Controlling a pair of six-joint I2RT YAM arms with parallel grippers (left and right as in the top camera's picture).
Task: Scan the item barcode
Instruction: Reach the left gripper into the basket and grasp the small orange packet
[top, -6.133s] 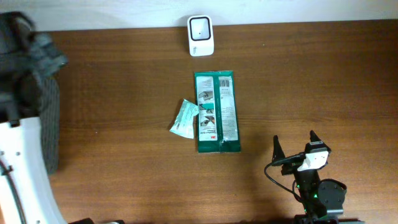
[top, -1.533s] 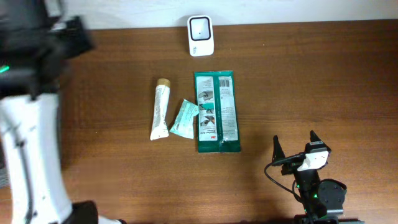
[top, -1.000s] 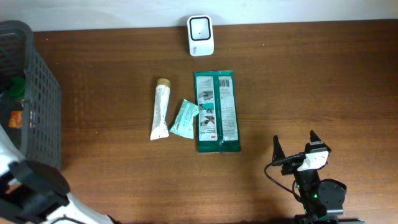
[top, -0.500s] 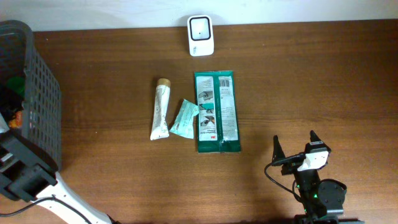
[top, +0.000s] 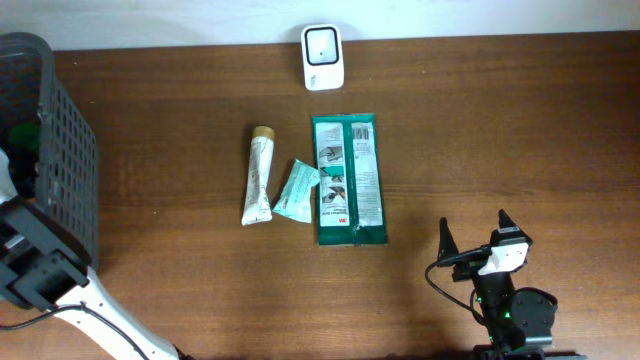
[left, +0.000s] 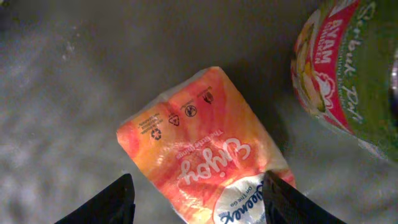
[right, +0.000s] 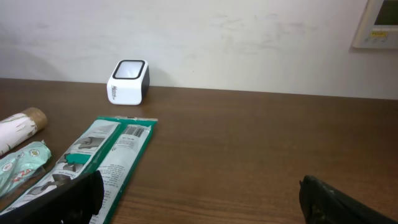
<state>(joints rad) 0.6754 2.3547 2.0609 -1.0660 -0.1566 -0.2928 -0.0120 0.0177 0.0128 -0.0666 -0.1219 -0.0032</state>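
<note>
Left gripper (left: 202, 202) over an orange pouch (left: 199, 143) inside the basket (top: 60, 150).
Its fingers stand spread to either side of the pouch, with a green packet (left: 354, 68) at upper right. Overhead, the right gripper (top: 473, 225) sits at lower right with its fingers wide apart, and the scanner (top: 322, 44) sits at top centre.

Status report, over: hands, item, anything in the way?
Left hand open over orange pouch in basket, not gripping. Right hand open, empty. Nothing blocking scanner.
</note>
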